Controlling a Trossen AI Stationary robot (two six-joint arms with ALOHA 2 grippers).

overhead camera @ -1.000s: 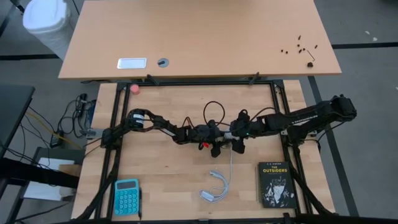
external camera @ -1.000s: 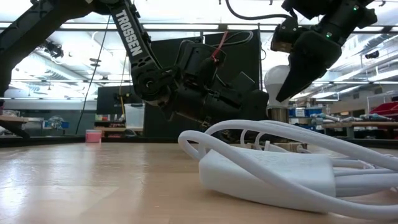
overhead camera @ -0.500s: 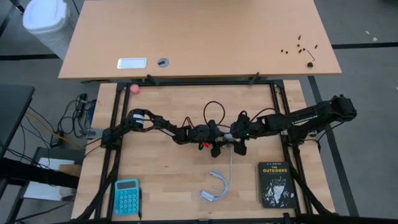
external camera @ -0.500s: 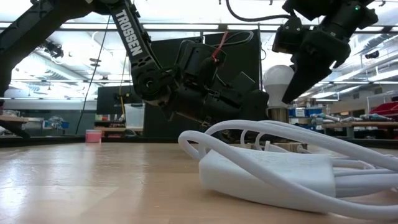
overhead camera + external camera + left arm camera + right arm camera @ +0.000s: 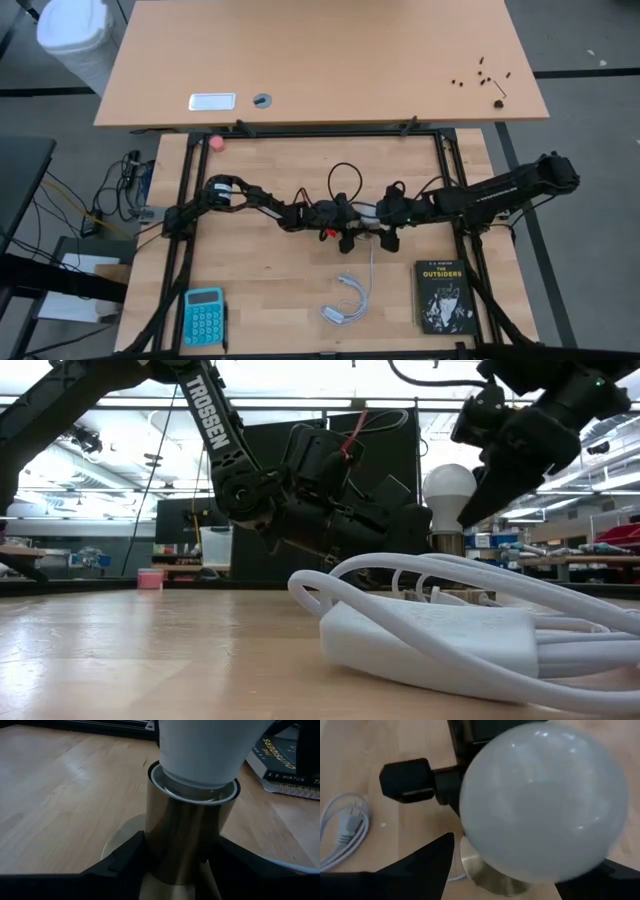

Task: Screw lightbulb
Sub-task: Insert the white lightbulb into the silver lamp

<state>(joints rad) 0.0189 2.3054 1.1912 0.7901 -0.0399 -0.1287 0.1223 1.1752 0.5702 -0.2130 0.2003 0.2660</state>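
Since a second ago the right gripper (image 5: pixel 478 500) has moved only slightly and is still close by the bulb (image 5: pixel 449 491), its fingers spread and clear of the globe. That bulb stands upright in the brass socket (image 5: pixel 186 840) near the middle of the table (image 5: pixel 270 270). The left gripper (image 5: pixel 175 870) pinches the socket's barrel between its two fingers. Toward the front edge lie a coiled white cord (image 5: pixel 347 303), a calculator (image 5: pixel 203 315) and a book (image 5: pixel 442 296).
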